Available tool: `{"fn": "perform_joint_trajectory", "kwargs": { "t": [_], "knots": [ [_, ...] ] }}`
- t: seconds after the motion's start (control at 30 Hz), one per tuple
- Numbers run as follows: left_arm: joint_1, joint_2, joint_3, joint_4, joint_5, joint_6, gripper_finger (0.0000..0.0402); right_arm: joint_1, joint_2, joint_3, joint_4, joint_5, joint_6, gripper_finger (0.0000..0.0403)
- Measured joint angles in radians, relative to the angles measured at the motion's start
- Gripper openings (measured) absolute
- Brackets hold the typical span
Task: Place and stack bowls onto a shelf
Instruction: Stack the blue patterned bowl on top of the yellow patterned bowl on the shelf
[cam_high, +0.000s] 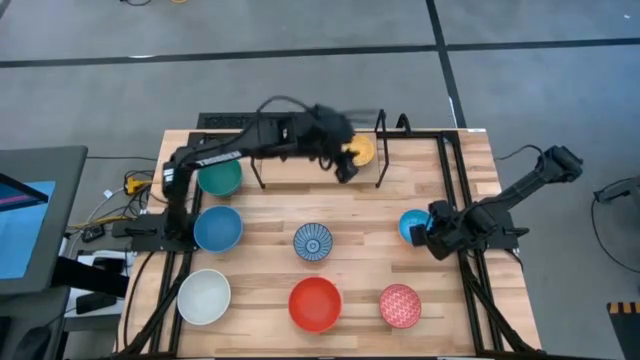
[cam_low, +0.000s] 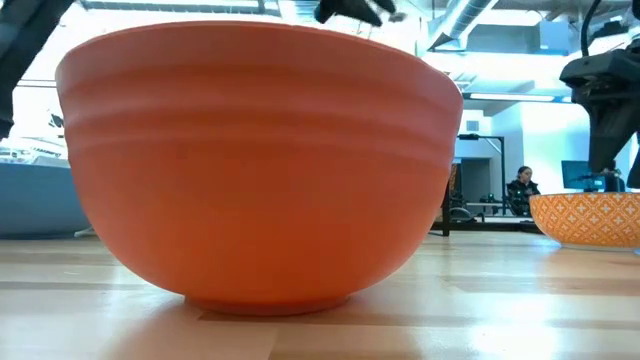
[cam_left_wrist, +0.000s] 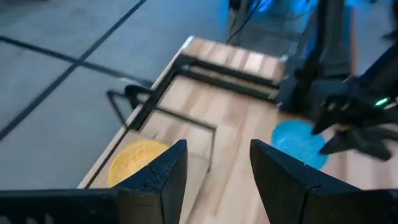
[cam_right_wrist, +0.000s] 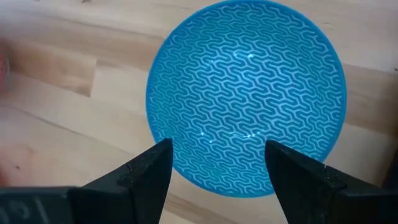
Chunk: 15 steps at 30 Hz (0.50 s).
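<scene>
I have the left gripper (cam_left_wrist: 214, 180) above the narrow light-wood shelf (cam_high: 300, 170), fingers spread and empty, just beside the small yellow bowl (cam_high: 361, 151) resting there. My right gripper (cam_right_wrist: 217, 171), fingers wide apart and empty, hovers over the blue wave-patterned bowl (cam_right_wrist: 245, 93) near the table's right side.
</scene>
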Motion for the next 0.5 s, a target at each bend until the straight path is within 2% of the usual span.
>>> {"fn": "perform_joint_trajectory", "kwargs": {
  "t": [0.07,0.2,0.27,0.33,0.5],
  "knots": [
    [-0.018,-0.046,-0.154,0.047,-0.031,-0.030,0.0160,-0.012,0.004,0.000,0.001,0.000,0.023,0.0281],
    [-0.045,-0.146,-0.545,0.384,0.052,-0.170,0.0160,-0.050,0.030,0.000,0.000,-0.001,0.057,0.0281],
    [-0.057,-0.201,-0.688,0.518,0.077,-0.231,0.0160,-0.068,0.050,0.000,-0.001,-0.002,0.067,0.0281],
    [-0.070,-0.260,-0.770,0.571,0.073,-0.256,0.0160,-0.081,0.067,0.000,0.002,-0.008,0.070,0.0281],
    [-0.115,-0.396,-0.866,0.528,0.027,-0.232,0.0160,-0.061,0.075,0.004,0.000,-0.028,0.073,0.0281]
  ]
}}
